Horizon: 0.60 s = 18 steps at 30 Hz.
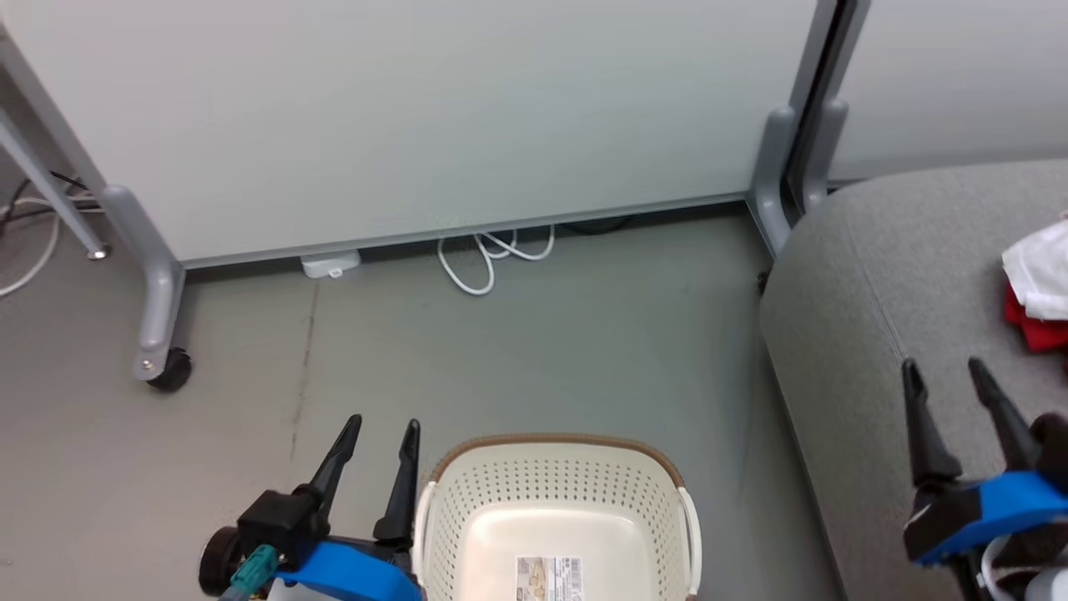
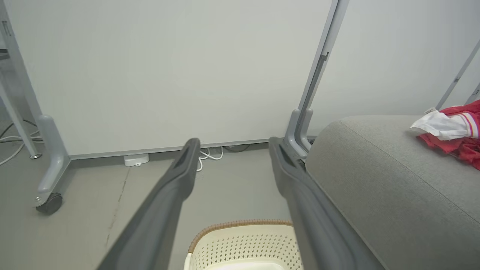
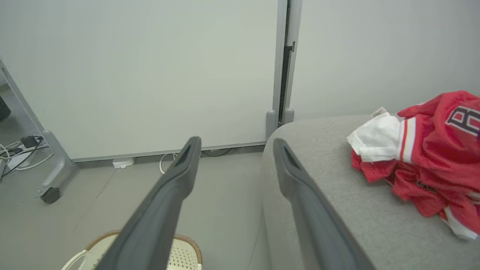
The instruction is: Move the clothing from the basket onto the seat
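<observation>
Head view gives us the basket (image 1: pixel 555 440), its floor bare but for a label (image 1: pixel 548 576), sitting just right of our left tool (image 1: pixel 384 423), which is spread wide and holds nothing. Our right tool (image 1: pixel 943 367) hangs over the seat (image 1: pixel 876 275), likewise spread and empty. The clothing (image 1: pixel 1039 300) lies bunched on the seat, ahead and to the right of that tool. We judge the right arm nearer and the transfer done.

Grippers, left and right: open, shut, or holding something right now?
Left gripper: open, holding nothing, beside the basket.
Right gripper: open, holding nothing, by the seat.
</observation>
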Motion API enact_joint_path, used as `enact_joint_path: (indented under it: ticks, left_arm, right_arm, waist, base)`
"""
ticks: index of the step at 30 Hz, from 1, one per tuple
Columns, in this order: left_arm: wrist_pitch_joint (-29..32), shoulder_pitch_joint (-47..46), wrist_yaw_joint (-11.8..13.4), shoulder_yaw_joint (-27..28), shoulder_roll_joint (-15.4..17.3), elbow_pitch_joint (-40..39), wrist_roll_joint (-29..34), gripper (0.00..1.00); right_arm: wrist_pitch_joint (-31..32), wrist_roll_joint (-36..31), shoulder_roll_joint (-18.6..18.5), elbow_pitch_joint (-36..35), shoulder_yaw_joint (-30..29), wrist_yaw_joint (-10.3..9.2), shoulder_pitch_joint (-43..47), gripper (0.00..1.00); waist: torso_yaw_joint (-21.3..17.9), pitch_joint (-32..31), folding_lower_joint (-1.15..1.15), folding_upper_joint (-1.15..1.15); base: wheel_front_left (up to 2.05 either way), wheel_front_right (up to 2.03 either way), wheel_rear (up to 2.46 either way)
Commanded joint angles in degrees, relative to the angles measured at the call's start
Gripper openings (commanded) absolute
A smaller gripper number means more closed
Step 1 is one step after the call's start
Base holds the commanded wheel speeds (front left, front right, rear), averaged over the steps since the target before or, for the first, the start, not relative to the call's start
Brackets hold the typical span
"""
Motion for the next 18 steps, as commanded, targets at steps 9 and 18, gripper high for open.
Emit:
enact_joint_path:
  ticks: [9, 18]
  left_arm:
    - [-0.27, 1.63, -0.11, 5.03, -0.39, 1.21, 1.55, 1.0]
    - [-0.27, 1.8, -0.11, 7.94, -0.69, 3.15, 1.95, 1.0]
  right_arm:
    - [-2.3, -0.28, 2.78, 0.38, 4.04, 0.01, 5.4, 1.0]
    - [-3.84, 0.38, 4.0, 1.7, 4.58, 0.01, 6.91, 1.0]
  waist:
    - [3.9, -3.39, 0.01, 0.0]
    - [5.15, -3.7, 0.01, 0.0]
  base:
    - [0.0, 0.0, 0.0]
    - [0.0, 0.0, 0.0]
